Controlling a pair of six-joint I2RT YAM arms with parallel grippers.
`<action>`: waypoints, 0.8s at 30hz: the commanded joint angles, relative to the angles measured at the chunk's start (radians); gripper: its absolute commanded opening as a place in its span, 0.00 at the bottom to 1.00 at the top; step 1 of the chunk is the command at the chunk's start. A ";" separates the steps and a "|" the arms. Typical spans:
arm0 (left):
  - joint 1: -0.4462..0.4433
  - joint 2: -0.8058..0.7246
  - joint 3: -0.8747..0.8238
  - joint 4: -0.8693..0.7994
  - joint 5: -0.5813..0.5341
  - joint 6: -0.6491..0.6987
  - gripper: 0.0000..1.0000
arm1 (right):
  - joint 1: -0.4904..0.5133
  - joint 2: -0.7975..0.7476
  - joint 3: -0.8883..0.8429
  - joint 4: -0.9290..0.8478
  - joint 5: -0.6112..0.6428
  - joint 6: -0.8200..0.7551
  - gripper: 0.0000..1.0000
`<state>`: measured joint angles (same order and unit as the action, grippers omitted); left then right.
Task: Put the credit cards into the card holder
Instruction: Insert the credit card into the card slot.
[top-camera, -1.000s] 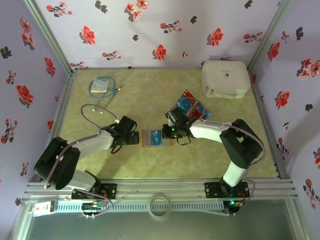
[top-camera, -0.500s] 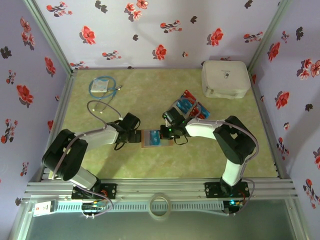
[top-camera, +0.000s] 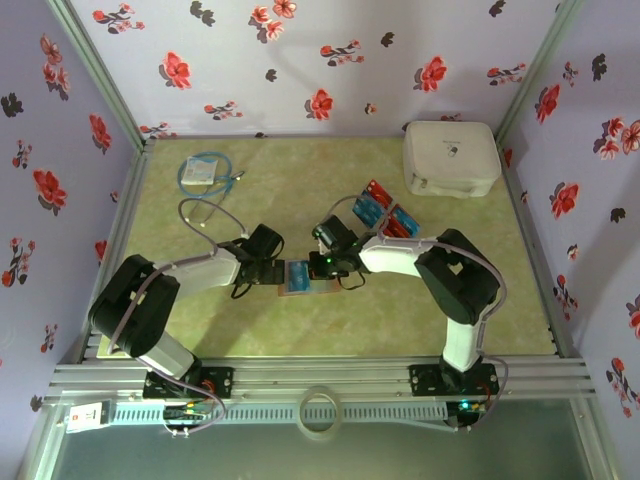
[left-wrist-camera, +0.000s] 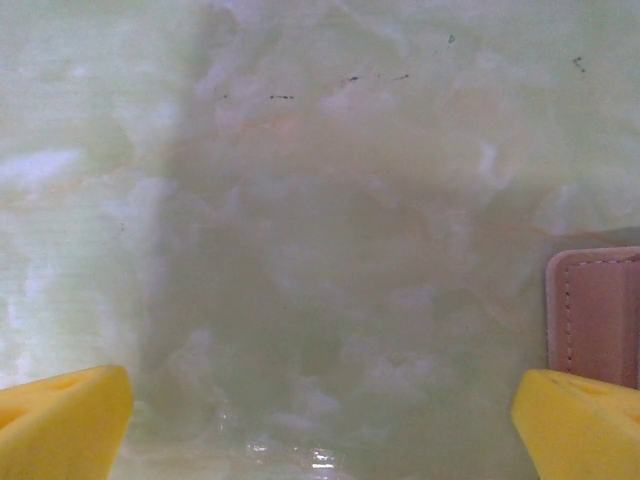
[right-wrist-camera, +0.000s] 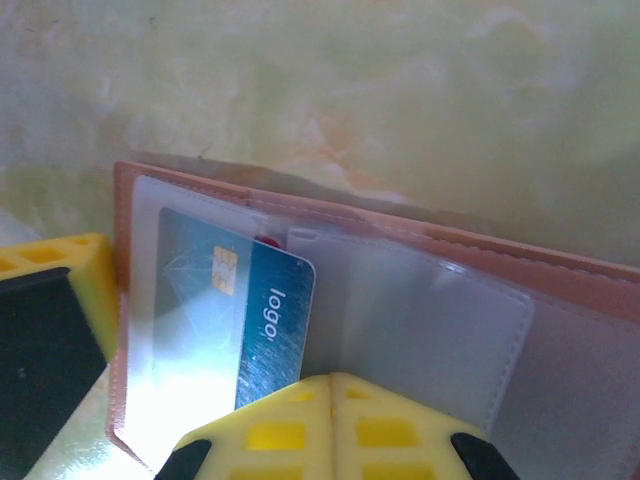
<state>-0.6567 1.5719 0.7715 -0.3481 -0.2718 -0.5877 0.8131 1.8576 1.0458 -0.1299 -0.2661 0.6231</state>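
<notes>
One blue card (right-wrist-camera: 258, 322) in one holder (right-wrist-camera: 560, 268)

Card holder (top-camera: 299, 279), cards (top-camera: 386, 214), case (top-camera: 452, 157) on table (top-camera: 300, 185)

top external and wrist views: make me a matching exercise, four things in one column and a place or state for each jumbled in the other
Column one:
1 left gripper
2 right gripper
3 white zip case
4 card holder

Column two:
a lying open, blue card in a pocket
b far right corner of the table
c shut
d open wide

Pairs: 1-d, 2-c, 3-b, 4-a
</notes>
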 joint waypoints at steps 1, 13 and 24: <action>-0.018 0.038 -0.006 0.008 0.018 0.013 1.00 | 0.028 0.035 0.044 -0.020 -0.017 -0.003 0.00; 0.000 -0.053 -0.012 -0.027 0.008 0.022 1.00 | 0.026 -0.059 0.014 -0.087 0.050 -0.040 0.00; 0.017 -0.143 -0.049 -0.049 -0.011 0.009 1.00 | -0.009 -0.100 -0.095 -0.056 0.055 -0.037 0.00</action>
<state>-0.6460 1.4601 0.7429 -0.3649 -0.2691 -0.5877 0.8146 1.7653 0.9810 -0.1848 -0.2298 0.6006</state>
